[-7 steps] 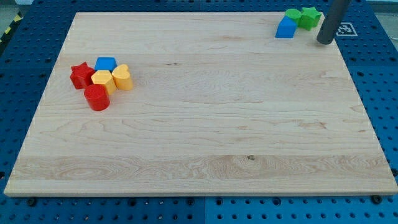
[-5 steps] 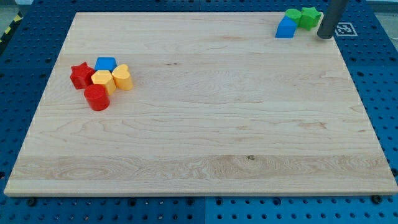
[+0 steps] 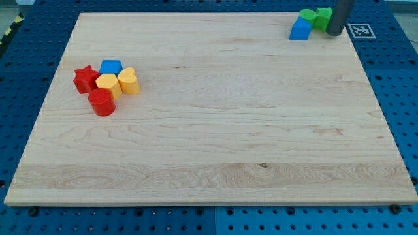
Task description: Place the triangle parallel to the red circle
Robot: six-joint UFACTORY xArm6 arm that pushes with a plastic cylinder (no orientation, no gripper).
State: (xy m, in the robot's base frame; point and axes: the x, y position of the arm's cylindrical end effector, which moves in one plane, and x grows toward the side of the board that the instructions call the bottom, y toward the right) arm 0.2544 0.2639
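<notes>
The blue triangle [image 3: 300, 29] lies at the view's top right of the wooden board [image 3: 215, 130], touching two green blocks [image 3: 314, 17] just above it. My tip [image 3: 334, 32] is right beside the green blocks on their right, a little to the right of the triangle. The red circle [image 3: 101, 102] is at the view's left, at the bottom of a cluster. Only the rod's lower part shows.
The left cluster also holds a red star [image 3: 84, 78], a blue block [image 3: 111, 66], a yellow hexagon [image 3: 107, 84] and a yellow heart-like block [image 3: 129, 81]. A tag marker [image 3: 360, 30] lies off the board's top right corner.
My tip has moved up and to the left, closing in on the green blocks' right side. No block has visibly moved.
</notes>
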